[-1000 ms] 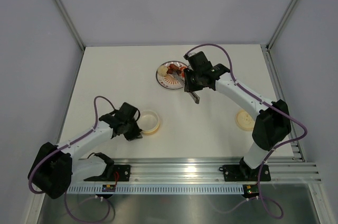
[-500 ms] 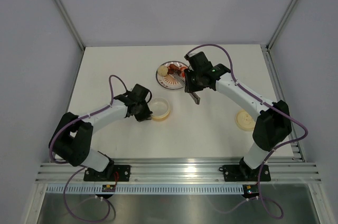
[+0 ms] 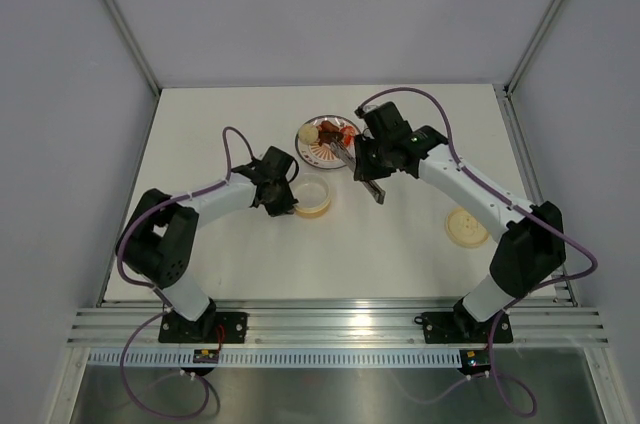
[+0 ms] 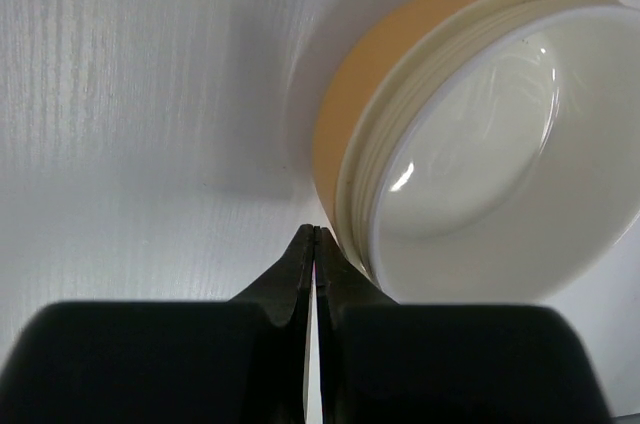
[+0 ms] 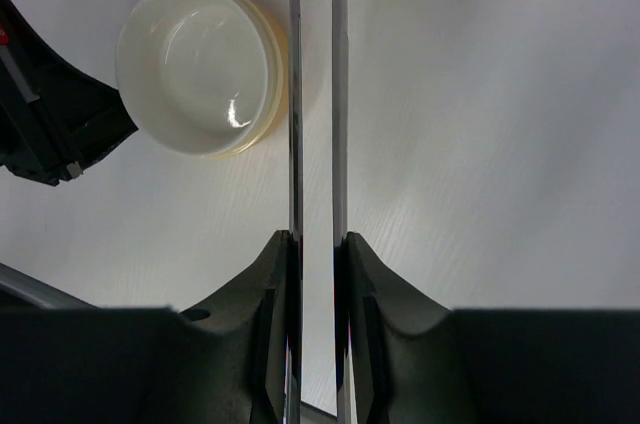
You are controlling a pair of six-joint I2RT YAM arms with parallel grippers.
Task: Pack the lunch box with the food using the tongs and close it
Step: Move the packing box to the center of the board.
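Near the table's middle, the lunch box (image 3: 313, 197) is sitting upright and empty. At its 9 o'clock, the left gripper (image 4: 315, 244) is resting with jaws pressed fully together, holding nothing, its tips against the tub's outer wall. At the tub's 1 o'clock, the plate (image 3: 312, 152) is carrying the food (image 3: 335, 132). The right gripper (image 5: 312, 254) is clamping the tongs (image 5: 293, 94) — jaws partly open around both arms, which are reaching the plate's rim. Well apart at 4 o'clock, the lid (image 3: 467, 227) is lying flat.

A robotics lab cell — a bare white worktop (image 3: 400, 254) boxed in by plain grey panels (image 3: 60, 94) and aluminium framing (image 3: 340, 329), cabled arms bolted on.
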